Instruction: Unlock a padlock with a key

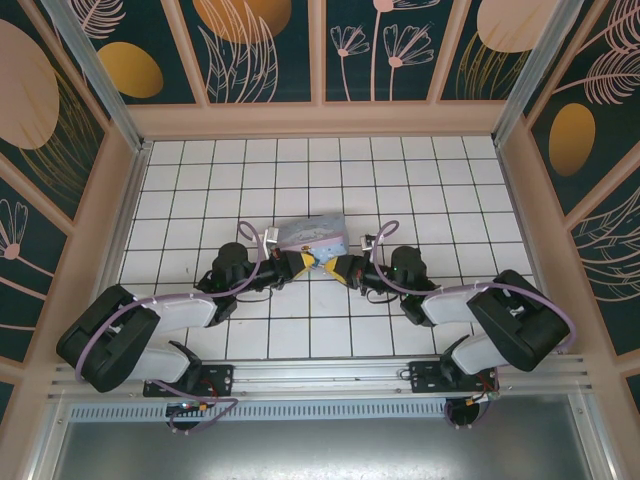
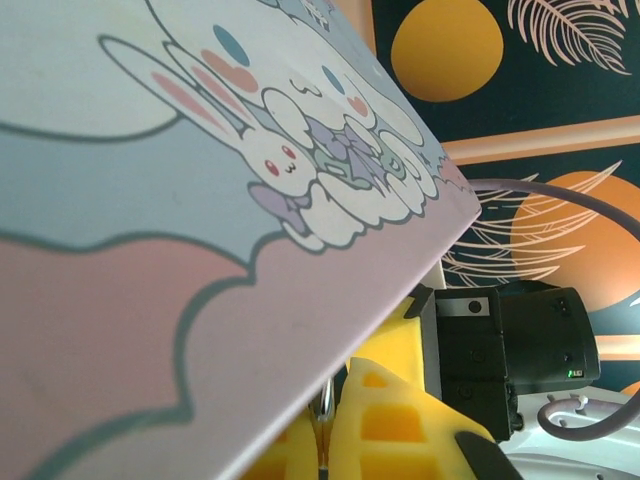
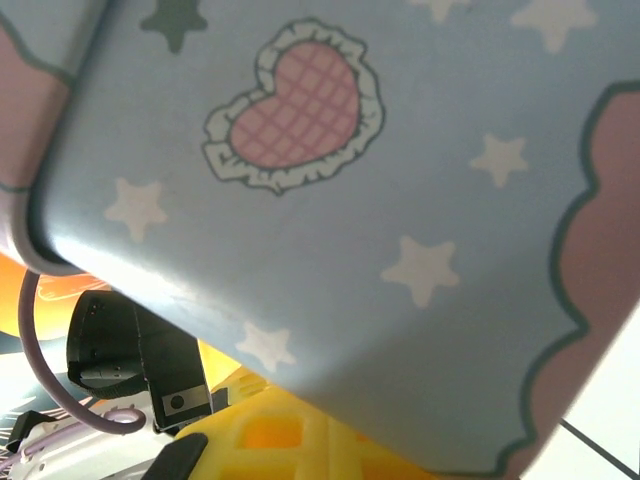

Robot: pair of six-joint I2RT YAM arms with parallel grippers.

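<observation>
Left gripper [image 1: 311, 264] and right gripper [image 1: 333, 267] both pinched shut, yellow tips nose to nose at centre of the white tiled table [image 1: 200, 180]. What they pinch: cannot tell. Padlock and key too small to make out at that meeting point. Cartoon-print box [image 1: 313, 235] just beside the tips, at 12 o'clock.

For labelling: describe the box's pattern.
The box is pastel blue and pink with cartoon bunnies; left wrist view shows it best.

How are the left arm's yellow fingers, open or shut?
Shut: the left gripper, its yellow fingers pinching something thin beside the pastel-blue cartoon-print box.
</observation>
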